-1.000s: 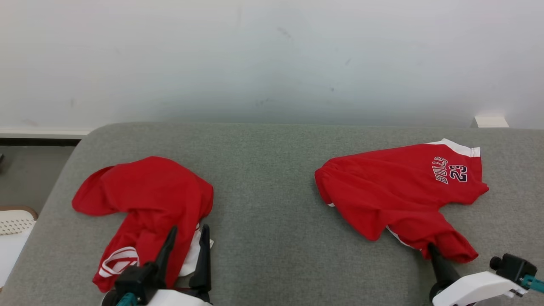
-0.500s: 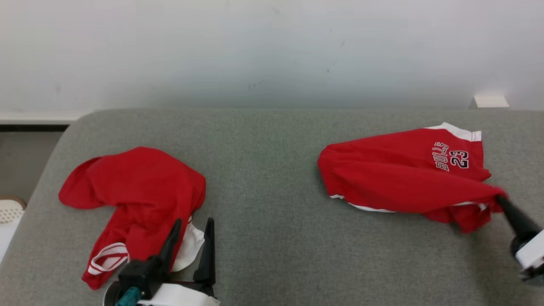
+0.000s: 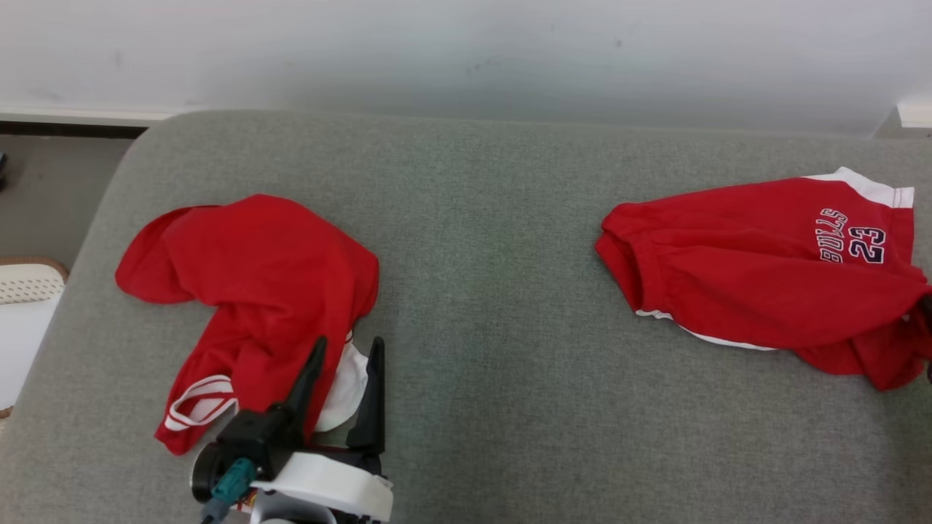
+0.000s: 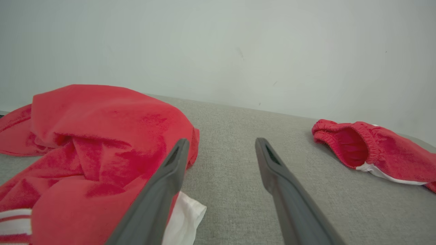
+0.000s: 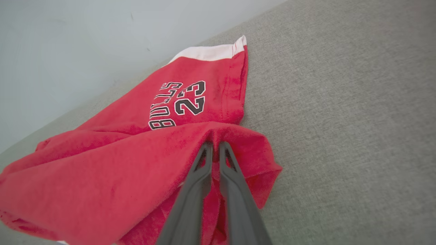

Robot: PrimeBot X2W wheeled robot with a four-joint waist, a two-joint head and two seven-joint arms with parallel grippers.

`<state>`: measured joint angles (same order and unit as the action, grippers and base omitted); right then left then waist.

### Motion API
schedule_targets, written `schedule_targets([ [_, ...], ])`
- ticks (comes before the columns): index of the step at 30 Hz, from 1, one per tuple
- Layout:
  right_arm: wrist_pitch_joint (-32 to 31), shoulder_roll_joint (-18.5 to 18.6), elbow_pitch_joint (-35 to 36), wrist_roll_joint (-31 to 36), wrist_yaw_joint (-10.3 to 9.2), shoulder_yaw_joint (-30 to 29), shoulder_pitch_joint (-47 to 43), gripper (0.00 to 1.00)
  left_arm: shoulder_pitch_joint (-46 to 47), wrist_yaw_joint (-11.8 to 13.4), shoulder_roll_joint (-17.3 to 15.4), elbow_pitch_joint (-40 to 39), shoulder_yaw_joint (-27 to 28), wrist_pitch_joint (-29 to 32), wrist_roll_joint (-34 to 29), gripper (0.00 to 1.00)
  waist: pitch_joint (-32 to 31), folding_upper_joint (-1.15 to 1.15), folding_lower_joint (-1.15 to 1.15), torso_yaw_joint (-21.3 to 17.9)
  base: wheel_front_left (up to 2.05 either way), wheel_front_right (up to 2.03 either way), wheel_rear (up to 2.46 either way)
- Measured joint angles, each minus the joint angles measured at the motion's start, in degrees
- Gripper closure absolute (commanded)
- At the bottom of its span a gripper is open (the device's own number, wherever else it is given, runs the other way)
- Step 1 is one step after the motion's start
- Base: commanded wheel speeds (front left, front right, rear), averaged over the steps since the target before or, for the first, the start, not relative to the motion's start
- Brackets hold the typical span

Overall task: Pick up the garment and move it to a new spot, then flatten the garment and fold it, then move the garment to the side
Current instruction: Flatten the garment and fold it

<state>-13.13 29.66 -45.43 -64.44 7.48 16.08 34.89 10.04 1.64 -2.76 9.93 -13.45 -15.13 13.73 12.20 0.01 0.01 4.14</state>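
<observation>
- Pinching a fold of the red shorts [image 3: 764, 269] at the right end of the worktop [image 3: 495, 364], the jaws of the right gripper [image 5: 214, 144] are starting to open, presumably so the garment can be let go.
- The left gripper [image 3: 349, 342] is held well above the table at the edge of the red shirt [image 3: 255, 276], jaws spread wide, empty.
</observation>
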Motion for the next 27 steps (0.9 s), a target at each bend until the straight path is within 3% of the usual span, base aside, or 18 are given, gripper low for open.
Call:
schedule_targets([
  [7, 6.65, -0.83, 1.10, 2.50, 0.00, 3.67, -0.04, 0.00, -0.82, 0.11, 0.00, 0.60, 0.76, 0.00, 0.04, 0.00, -2.66, 0.00, 0.00, -0.39, 0.00, 0.00, 0.00],
  [17, 21.58, -2.85, 14.79, 8.09, 0.00, 9.46, -9.27, 0.00, -3.33, -0.85, 0.00, 0.73, 2.80, 0.00, 0.05, 0.00, -8.35, 0.00, 0.00, -6.05, 0.00, 0.00, 0.00],
  [21, 26.30, -4.74, 16.46, 11.65, 0.00, 8.84, -13.80, 0.00, -3.99, -0.86, 0.00, 0.66, 2.88, 0.00, 0.54, 0.00, -9.77, 0.00, -0.01, -8.35, 0.00, 0.00, 0.00],
  [27, 27.84, -8.21, 19.14, 15.43, 0.00, 5.65, -18.39, 0.00, -4.43, -1.40, 0.00, 1.01, 2.05, 0.00, 0.80, 0.00, -10.63, 0.00, 0.00, -11.25, 0.00, 0.00, 0.00],
])
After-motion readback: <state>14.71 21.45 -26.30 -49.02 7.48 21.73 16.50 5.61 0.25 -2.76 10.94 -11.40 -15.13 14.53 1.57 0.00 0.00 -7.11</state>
